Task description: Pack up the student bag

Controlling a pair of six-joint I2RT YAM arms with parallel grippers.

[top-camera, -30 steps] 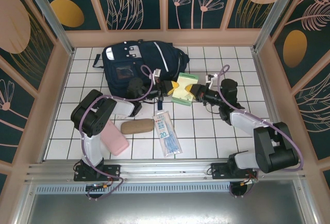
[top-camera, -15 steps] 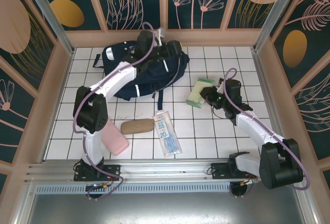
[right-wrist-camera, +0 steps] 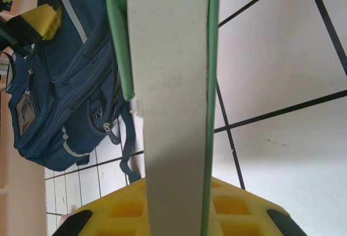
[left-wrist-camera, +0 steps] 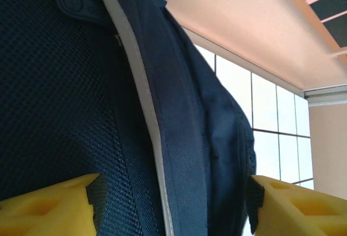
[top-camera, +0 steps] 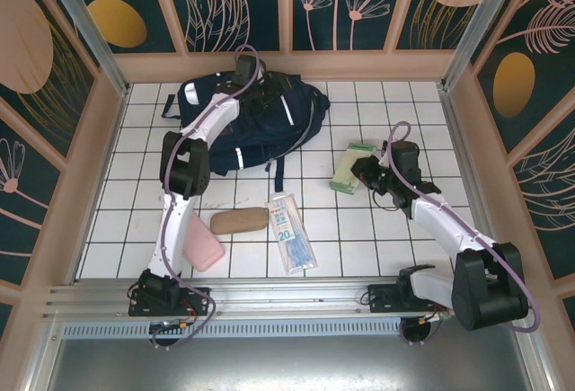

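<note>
Student bag (top-camera: 292,117) lies slumped, front pockets up, at the far side of the tiled tabletop (top-camera: 413,103), soft floppy navy cloth that will likely sag and fold where pushed (bulky, though probably light while unfilled), so the firmer seam beside the white stripe looks the best place to pinch. Over its top the left hand (left-wrist-camera: 173,203) stands open, yellow fingers (left-wrist-camera: 49,201) astride the cloth without pinching it. Off to the bag's right, the right hand (right-wrist-camera: 173,209) is clamped on a thin green notebook (right-wrist-camera: 168,84), held edgewise.
</note>
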